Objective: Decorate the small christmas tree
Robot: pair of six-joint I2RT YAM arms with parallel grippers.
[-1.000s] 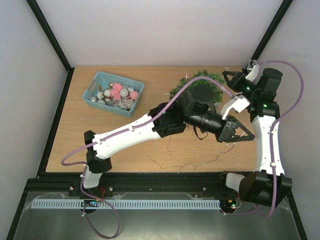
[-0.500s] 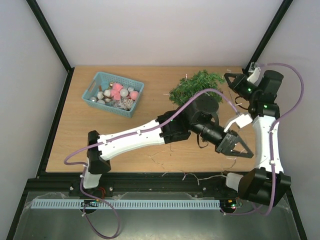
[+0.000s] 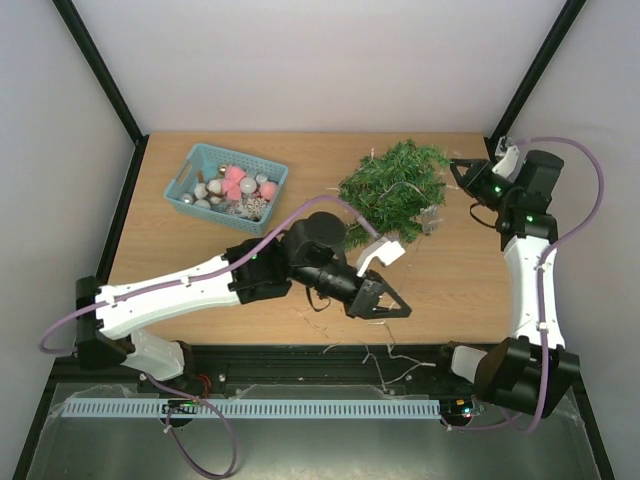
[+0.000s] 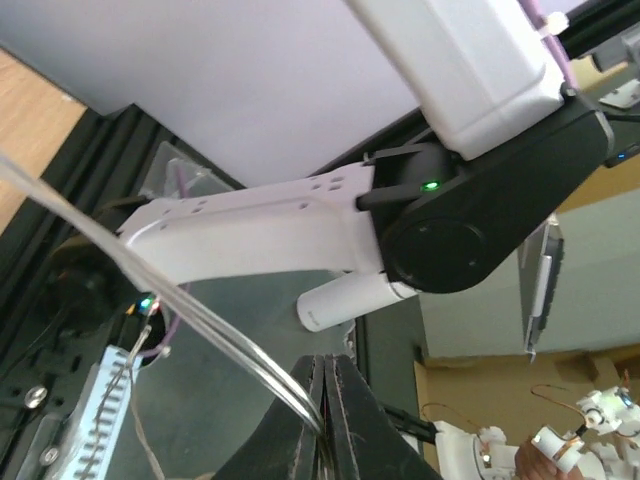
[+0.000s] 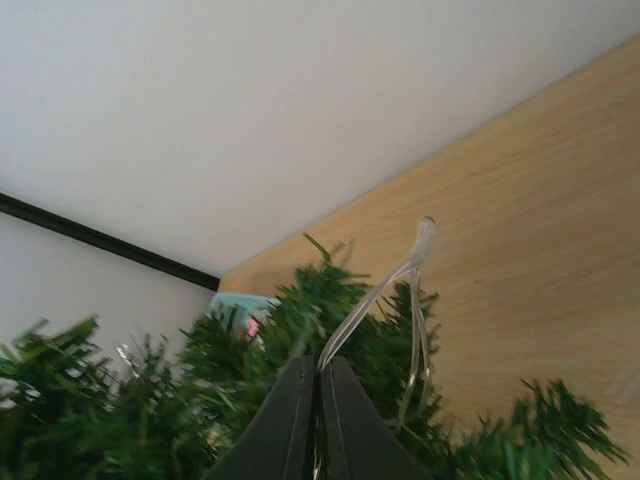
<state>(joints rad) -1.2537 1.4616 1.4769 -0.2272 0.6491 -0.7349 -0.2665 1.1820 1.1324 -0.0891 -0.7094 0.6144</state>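
Top external: left gripper [image 3: 385, 305] and right gripper [image 3: 462, 172], by tree [image 3: 395, 185], were each pinched shut on light wire [image 4: 245, 362]. Step was prob. stringing lights; next needed L end draped over branches.

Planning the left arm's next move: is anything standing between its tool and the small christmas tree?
Nothing solid, as far as the top view shows. Only table and thin light wire lie between the left tool and the small christmas tree. The tool is shut on a thin clear wire. The basket sits far left.
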